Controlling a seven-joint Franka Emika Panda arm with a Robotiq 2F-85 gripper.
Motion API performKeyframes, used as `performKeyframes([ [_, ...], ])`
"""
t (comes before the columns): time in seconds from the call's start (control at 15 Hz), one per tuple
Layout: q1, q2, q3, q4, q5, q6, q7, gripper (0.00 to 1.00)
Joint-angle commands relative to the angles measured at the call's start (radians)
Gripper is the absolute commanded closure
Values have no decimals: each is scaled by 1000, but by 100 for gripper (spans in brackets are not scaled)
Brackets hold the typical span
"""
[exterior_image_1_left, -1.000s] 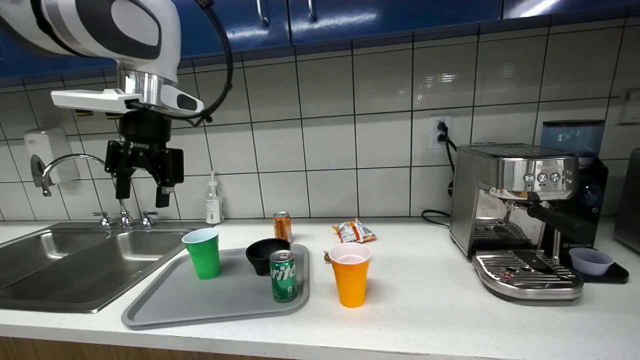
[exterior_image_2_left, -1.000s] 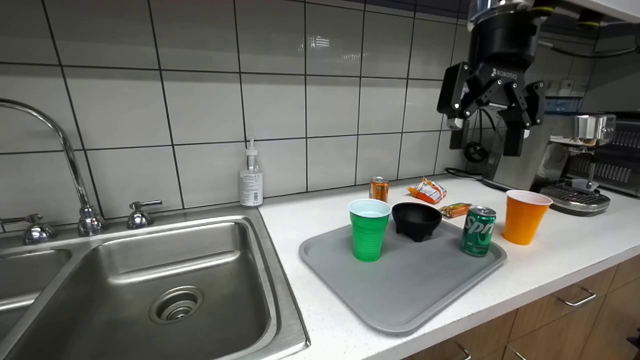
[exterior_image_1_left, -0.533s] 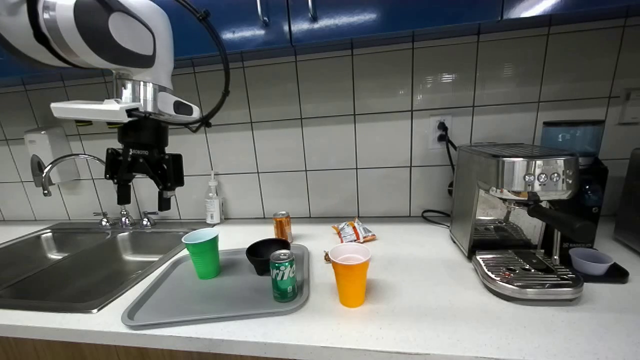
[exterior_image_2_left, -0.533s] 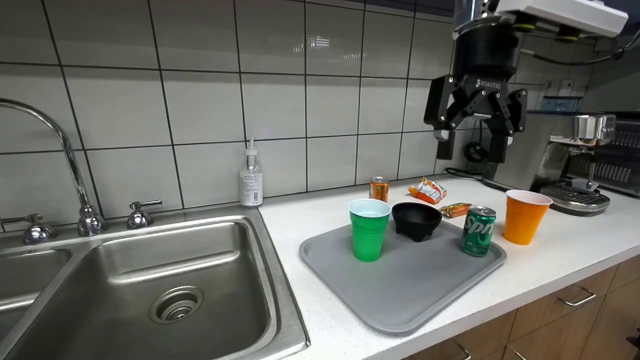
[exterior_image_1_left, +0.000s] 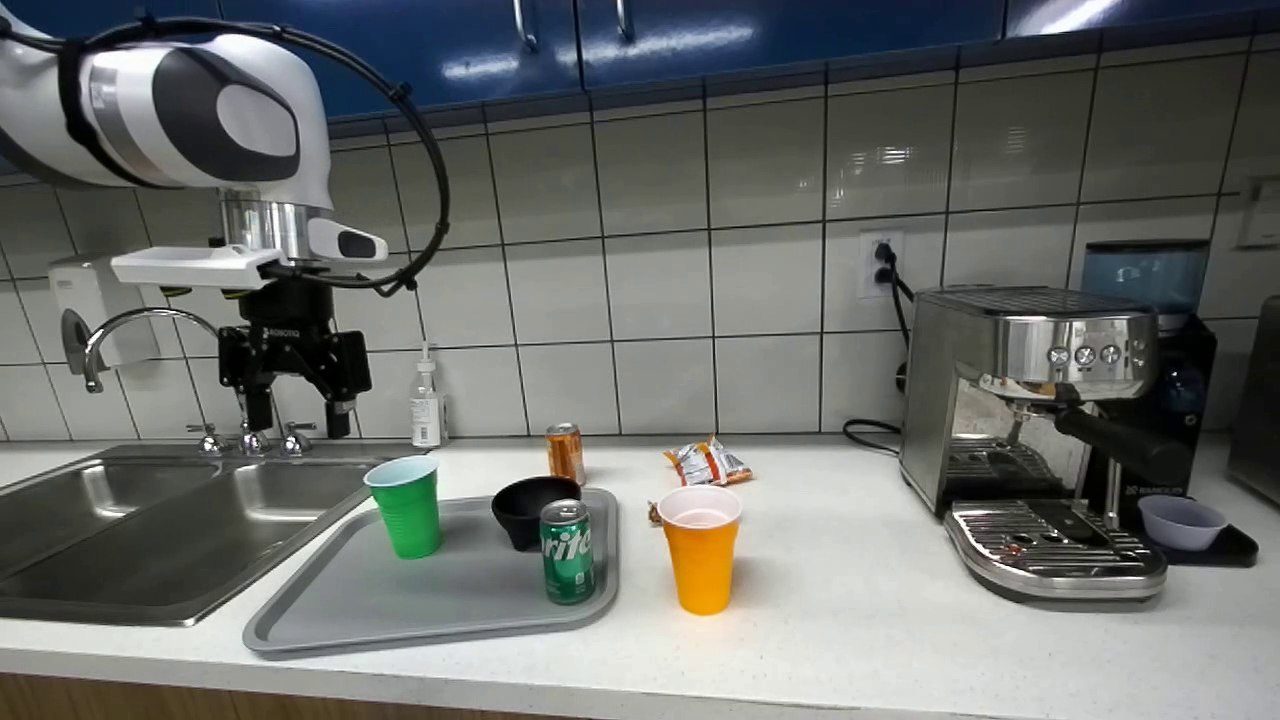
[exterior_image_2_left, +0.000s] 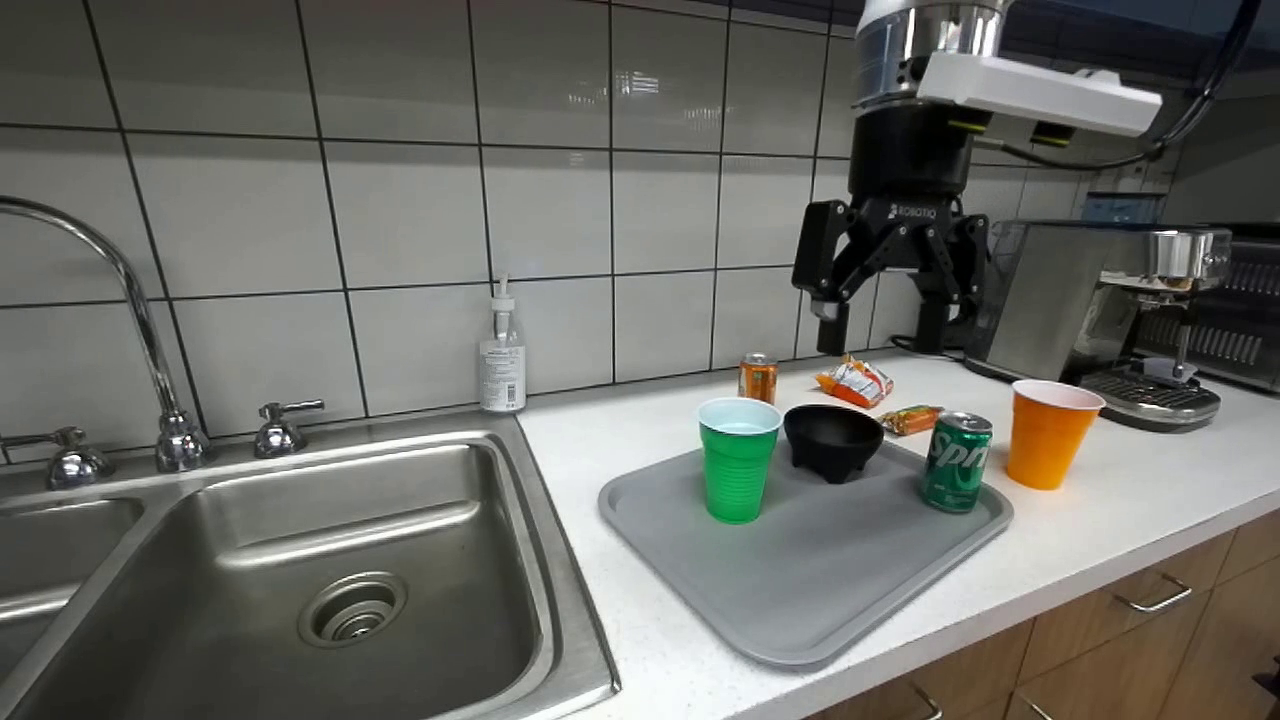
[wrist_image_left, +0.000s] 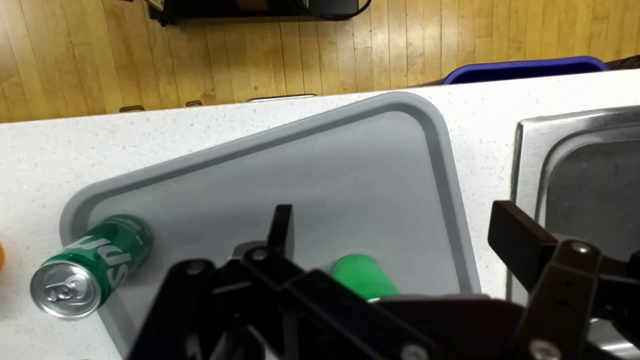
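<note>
The end effector (exterior_image_2_left: 881, 332) points straight down, high above the bench (exterior_image_1_left: 850, 630), spread wide and with no hold on anything. Well below it, the green cup (exterior_image_2_left: 739, 460) stands upright on the gray tray (exterior_image_2_left: 800, 590); in the wrist view the cup shows within the end effector's gap, partly hidden. Near the cup on the tray stands a black bowl (exterior_image_2_left: 833, 443), and toward a corner a Sprite can (exterior_image_2_left: 957, 465). On the bench around the tray are an orange cup (exterior_image_2_left: 1050, 437), an orange can (exterior_image_2_left: 758, 378), a crumpled snack bag (exterior_image_2_left: 855, 382) and a small wrapped snack (exterior_image_2_left: 910, 419). Farther out, the steel sink (exterior_image_2_left: 230, 620) and the coffee machine (exterior_image_1_left: 1040, 350) flank these things.
</note>
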Motion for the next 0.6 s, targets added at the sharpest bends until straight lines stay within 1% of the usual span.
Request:
performKeyframes([
  [0.0,11,68,30,34,-43,58,76,0],
  [0.27,16,130,47,63,-93,91,129,0],
  [0.53,21,197,52,113,-158,87,173,0],
])
